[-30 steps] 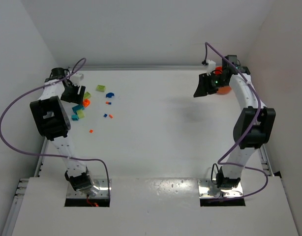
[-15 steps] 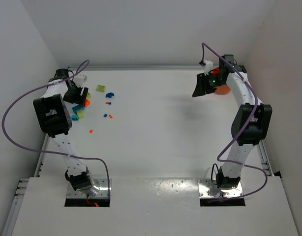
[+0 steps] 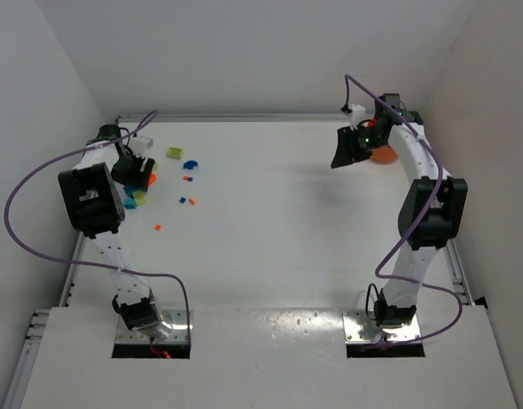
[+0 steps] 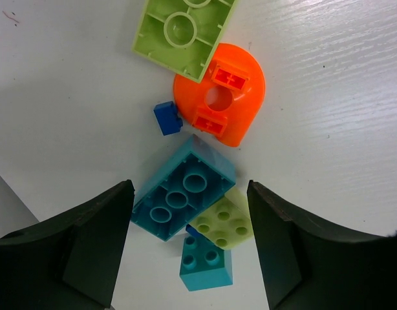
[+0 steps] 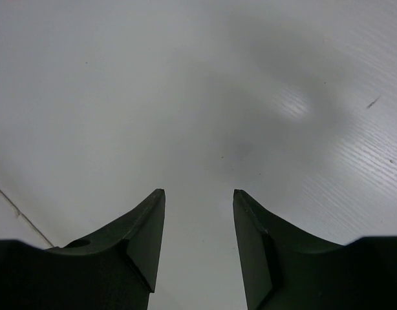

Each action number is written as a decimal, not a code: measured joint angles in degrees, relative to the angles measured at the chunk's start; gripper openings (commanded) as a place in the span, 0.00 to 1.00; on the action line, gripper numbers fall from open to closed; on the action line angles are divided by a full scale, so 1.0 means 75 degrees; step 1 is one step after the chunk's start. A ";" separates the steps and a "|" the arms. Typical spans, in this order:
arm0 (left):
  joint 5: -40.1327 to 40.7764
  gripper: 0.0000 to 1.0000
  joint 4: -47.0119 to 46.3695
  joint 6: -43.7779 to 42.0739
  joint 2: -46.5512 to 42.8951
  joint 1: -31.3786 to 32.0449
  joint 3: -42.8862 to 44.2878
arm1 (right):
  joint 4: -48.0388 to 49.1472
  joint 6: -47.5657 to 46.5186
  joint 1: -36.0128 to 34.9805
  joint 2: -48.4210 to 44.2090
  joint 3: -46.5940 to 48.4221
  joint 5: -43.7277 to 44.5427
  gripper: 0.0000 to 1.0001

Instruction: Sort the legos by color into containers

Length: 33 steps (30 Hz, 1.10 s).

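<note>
The legos lie at the table's far left. In the left wrist view I see a light green brick (image 4: 182, 32), an orange rounded piece (image 4: 221, 93), a tiny blue brick (image 4: 167, 118), a long teal brick (image 4: 182, 194), a yellow-green square brick (image 4: 227, 225) and a small teal brick (image 4: 205, 261). My left gripper (image 4: 189, 187) (image 3: 130, 169) hangs open above this cluster, with the teal and yellow-green bricks between its fingers in view. My right gripper (image 5: 198, 192) (image 3: 343, 152) is open over bare table, beside an orange container (image 3: 383, 157) that the arm partly hides.
More loose bricks lie right of the cluster: a green one (image 3: 174, 153), a blue one (image 3: 190, 164) and small orange-red bits (image 3: 158, 227). The white walls stand close behind both grippers, and purple cables loop off each arm.
The left gripper has shifted a little towards the brick cluster. The right gripper has drifted slightly left, away from the orange container. Both stay open.
</note>
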<state>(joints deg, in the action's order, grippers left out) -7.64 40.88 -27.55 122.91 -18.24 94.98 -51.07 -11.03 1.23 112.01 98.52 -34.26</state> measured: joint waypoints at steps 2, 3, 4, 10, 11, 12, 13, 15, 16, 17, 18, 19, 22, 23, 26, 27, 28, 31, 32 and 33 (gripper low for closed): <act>0.0003 0.75 -0.0006 -0.0035 0.0000 -0.0009 -0.0003 | 0.0000 0.0000 -0.0032 0.0023 0.0000 0.0035 0.47; 0.0006 0.74 0.0000 -0.0041 0.0000 -0.0009 -0.0006 | 0.0000 -0.0003 -0.0035 0.0035 0.0000 0.0055 0.47; 0.0006 0.74 -0.0009 -0.0041 0.0000 -0.0009 -0.0017 | 0.0000 -0.0003 -0.0050 0.0044 0.0000 0.0067 0.47; 0.0026 0.60 0.0000 -0.0067 0.0000 -0.0044 -0.0175 | 0.0000 -0.0020 -0.0140 0.0050 0.0000 0.0128 0.47; 0.0026 0.57 0.0003 -0.0067 0.0000 -0.0050 -0.0195 | 0.0000 -0.0020 -0.0149 0.0050 0.0000 0.0140 0.47; 0.0026 0.54 0.0012 -0.0064 0.0000 -0.0061 -0.0204 | 0.0000 -0.0020 -0.0149 0.0050 0.0000 0.0143 0.47; 0.0029 0.50 0.0023 -0.0070 0.0000 -0.0073 -0.0204 | 0.0000 -0.0020 -0.0154 0.0050 0.0000 0.0143 0.47; 0.0020 0.48 0.0026 -0.0073 0.0000 -0.0099 -0.0219 | 0.0003 -0.0020 -0.0198 0.0050 0.0000 0.0149 0.47; 0.0003 0.45 0.0023 -0.0085 0.0000 -0.0105 -0.0224 | 0.0003 -0.0020 -0.0204 0.0050 0.0000 0.0149 0.47; -0.0026 0.43 0.0015 -0.0085 0.0000 -0.0111 -0.0248 | 0.0003 -0.0020 -0.0207 0.0050 0.0000 0.0146 0.47; -0.0076 0.41 0.0012 -0.0093 -0.0003 -0.0117 -0.0262 | 0.0003 -0.0020 -0.0213 0.0050 0.0000 0.0137 0.47; -0.0189 0.37 0.0017 -0.0096 -0.0009 -0.0117 -0.0262 | 0.0009 -0.0020 -0.0219 0.0050 -0.0009 0.0102 0.47; -0.0778 0.31 0.0050 -0.0131 -0.0128 -0.0131 -0.0393 | 0.0184 0.0087 -0.0230 -0.0017 -0.0254 -0.0318 0.47; -0.1081 0.31 0.0070 -0.0131 -0.0213 -0.0131 -0.0481 | 0.0219 0.0157 -0.0233 -0.0055 -0.0376 -0.0522 0.47; -0.1982 0.30 0.0236 -0.0082 -0.0571 -0.0096 -0.0606 | 0.0382 0.0641 -0.0245 -0.0108 -0.0603 -0.1139 0.47; -0.2218 0.30 0.0254 -0.0023 -0.0717 -0.0058 -0.0615 | 0.0455 0.0866 -0.0251 -0.0111 -0.0615 -0.1311 0.47; -0.2486 0.30 0.0262 0.0055 -0.0912 -0.0015 -0.0618 | 0.0586 0.1160 -0.0262 -0.0114 -0.0621 -0.1498 0.47; -0.3252 0.30 0.0248 0.0350 -0.1644 0.0321 -0.0618 | 0.1285 0.2264 -0.0315 -0.0178 -0.0737 -0.1982 0.47; -0.3450 0.30 0.0245 0.0402 -0.1865 0.0510 -0.0618 | 0.1542 0.2614 -0.0341 -0.0219 -0.0822 -0.2124 0.47; -0.3649 0.30 0.0230 0.0472 -0.2110 0.0761 -0.0618 | 0.1775 0.2973 -0.0379 -0.0251 -0.0901 -0.2221 0.47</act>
<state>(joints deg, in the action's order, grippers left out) -35.00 42.61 -24.01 107.09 -12.53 90.35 -37.76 11.27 -1.61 110.13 91.77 -50.92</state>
